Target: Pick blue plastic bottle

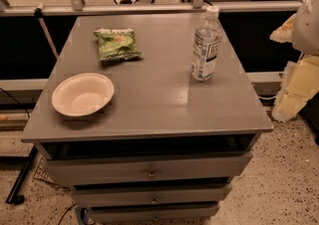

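Blue plastic bottle [206, 45] is noted upright, cap on, on the right rear part of the table [159, 99], well apart from the green snack bag [117, 44] and the pale bowl [82, 94]. The pincer [299, 87] is taken to be the pale structure at the right edge, beside the table and apart from the bottle; it is open. The bottle is judged light, thin-walled and smooth, likely to dent under hard squeeze and to topple if nudged high. A side hold across the labelled mid-body is advised, below the shoulder; the fill level is not discernible.
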